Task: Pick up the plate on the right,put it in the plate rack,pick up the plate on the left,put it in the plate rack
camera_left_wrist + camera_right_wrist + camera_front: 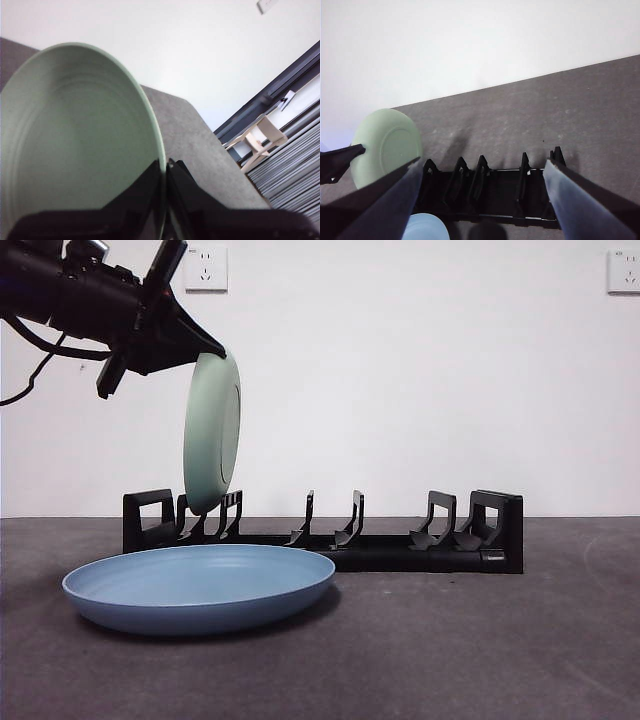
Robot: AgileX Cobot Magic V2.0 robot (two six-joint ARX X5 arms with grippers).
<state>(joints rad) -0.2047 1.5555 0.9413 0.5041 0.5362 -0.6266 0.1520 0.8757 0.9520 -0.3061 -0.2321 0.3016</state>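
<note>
Left gripper (164, 172): clamped on green plate (211, 432) rim, held upright to drop into plate rack (330, 535) slot.
Right gripper (480, 200): jaws wide, empty.
Blue plate (198, 585): on table.

Plain white wall (420, 380) behind, evenly lit. Two white sockets high on it, one socket (205, 267) toward the left, another socket (623, 271) at the right. Dark grey bench (480, 640) below. Beyond the bench's far corner, a pale wooden chair (257, 142) and grey slatted blinds (295, 175).
</note>
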